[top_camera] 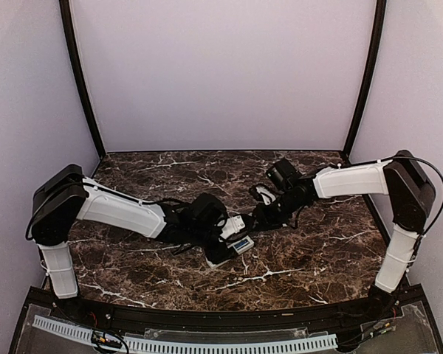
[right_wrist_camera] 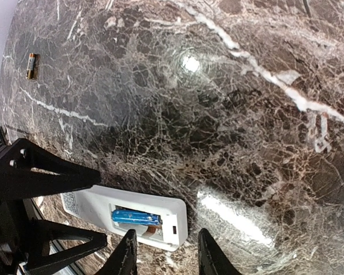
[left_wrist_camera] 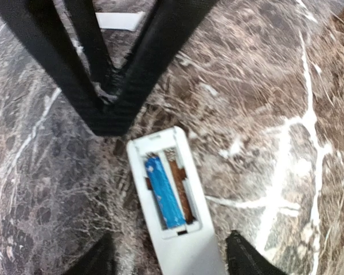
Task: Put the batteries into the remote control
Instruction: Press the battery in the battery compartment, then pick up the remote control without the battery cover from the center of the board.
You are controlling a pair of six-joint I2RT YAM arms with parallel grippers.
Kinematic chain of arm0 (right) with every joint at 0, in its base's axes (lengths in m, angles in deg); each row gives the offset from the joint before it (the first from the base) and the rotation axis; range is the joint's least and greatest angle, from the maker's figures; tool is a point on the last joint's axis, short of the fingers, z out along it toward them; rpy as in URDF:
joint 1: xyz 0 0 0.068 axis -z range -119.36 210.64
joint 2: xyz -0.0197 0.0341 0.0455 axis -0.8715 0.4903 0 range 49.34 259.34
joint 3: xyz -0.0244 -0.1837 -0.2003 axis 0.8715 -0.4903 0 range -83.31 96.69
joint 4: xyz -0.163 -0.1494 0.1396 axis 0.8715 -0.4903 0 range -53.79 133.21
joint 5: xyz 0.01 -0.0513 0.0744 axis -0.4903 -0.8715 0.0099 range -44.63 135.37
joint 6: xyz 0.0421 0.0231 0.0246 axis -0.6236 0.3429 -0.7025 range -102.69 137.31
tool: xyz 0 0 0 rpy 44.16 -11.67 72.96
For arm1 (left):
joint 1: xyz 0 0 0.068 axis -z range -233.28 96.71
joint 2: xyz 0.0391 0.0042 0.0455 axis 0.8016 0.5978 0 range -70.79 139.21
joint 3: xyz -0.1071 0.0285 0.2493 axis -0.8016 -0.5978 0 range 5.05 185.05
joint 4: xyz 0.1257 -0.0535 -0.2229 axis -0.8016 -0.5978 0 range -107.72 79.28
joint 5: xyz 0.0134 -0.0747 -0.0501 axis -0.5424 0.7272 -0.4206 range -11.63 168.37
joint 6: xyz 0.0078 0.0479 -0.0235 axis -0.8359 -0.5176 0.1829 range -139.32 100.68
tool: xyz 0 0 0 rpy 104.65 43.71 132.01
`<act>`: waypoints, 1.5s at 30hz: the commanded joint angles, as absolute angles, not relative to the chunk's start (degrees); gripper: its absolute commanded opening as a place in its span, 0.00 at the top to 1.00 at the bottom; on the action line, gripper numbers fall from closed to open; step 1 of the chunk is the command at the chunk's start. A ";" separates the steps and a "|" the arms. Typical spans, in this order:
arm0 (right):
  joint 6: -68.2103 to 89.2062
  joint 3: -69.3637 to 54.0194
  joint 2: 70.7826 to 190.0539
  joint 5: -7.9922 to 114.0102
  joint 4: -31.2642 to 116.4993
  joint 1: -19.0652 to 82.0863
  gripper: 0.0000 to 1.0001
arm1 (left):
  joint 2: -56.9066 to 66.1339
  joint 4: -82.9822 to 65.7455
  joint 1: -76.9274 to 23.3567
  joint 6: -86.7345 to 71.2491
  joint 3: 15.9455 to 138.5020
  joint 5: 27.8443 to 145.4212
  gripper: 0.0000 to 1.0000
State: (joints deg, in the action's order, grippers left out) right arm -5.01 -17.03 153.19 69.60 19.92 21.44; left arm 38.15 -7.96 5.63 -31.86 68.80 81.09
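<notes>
Both arms fold in low from the near edge and meet at the middle of the table (top_camera: 317,258), elbows out, with wide marble around them. The left gripper (left_wrist_camera: 171,264) is spread, its fingers flanking the remote control (left_wrist_camera: 189,252), which lies back up. One blue battery (left_wrist_camera: 163,195) sits in its recess. The right gripper (right_wrist_camera: 165,259) hovers at the remote's end, fingers apart and holding nothing. Farther off, a loose battery (right_wrist_camera: 31,65) lies near the table's edge.
</notes>
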 commanded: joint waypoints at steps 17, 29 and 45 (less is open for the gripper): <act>-4.83 -20.65 149.96 69.01 21.65 22.14 0.64 | 37.04 -20.40 5.03 -39.84 64.52 81.16 0.72; -3.20 -19.89 148.11 68.26 19.79 22.41 0.61 | 31.48 8.62 5.73 -56.68 56.08 53.23 1.00; -4.53 -21.34 149.62 69.22 21.97 22.47 0.60 | 45.41 66.70 7.28 -97.72 43.82 38.83 1.00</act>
State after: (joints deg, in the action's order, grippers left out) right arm -4.23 -20.04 149.89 68.96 20.60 22.07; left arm 45.02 55.36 6.72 -91.33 44.69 41.29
